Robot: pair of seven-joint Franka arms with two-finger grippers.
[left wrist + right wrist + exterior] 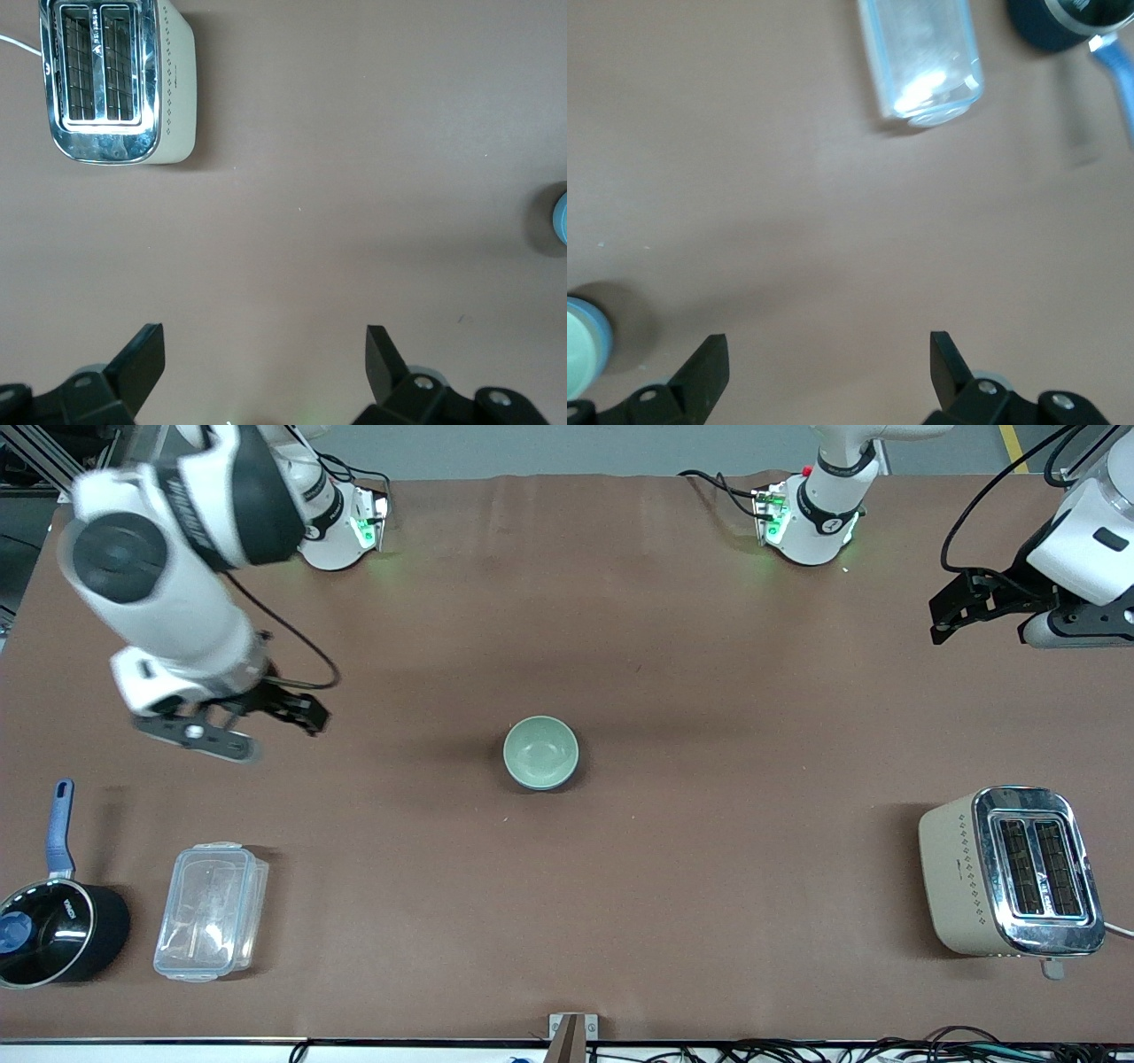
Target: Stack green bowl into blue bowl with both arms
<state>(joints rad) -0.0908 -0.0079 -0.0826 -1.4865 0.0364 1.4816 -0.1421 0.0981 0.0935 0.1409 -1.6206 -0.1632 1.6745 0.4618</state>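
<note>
Bowls first: the green bowl point(540, 751) sits nested inside the blue bowl point(556, 782) near the middle of the table point(673, 691), upright, with only a thin blue edge showing around and beneath the green rim. In the right wrist view the pair appears at the frame edge, green inside point(576, 359) and a blue rim point(601, 329) around it; the left wrist view catches just a sliver of the blue bowl point(561, 219).

Neither gripper touches the bowls. The right gripper point(301, 713) hangs above bare table toward the right arm's end, well apart from the stack, fingers spread wide and holding nothing; its wrist view shows both fingertips point(709, 367) apart over plain brown cloth. The left gripper point(952, 607) is up over the table toward the left arm's end, also well clear of the bowls, its fingers point(146, 354) likewise parted and empty.

Toward the right arm's end, nearer the front camera, lies a clear plastic box point(211, 912) with its lid on, and just beside it a black saucepan point(53, 934) with a blue handle point(60, 828). Toward the left arm's end, also nearer the camera, a cream toaster point(1010, 872) with a chrome top stands with its two slots facing up.
</note>
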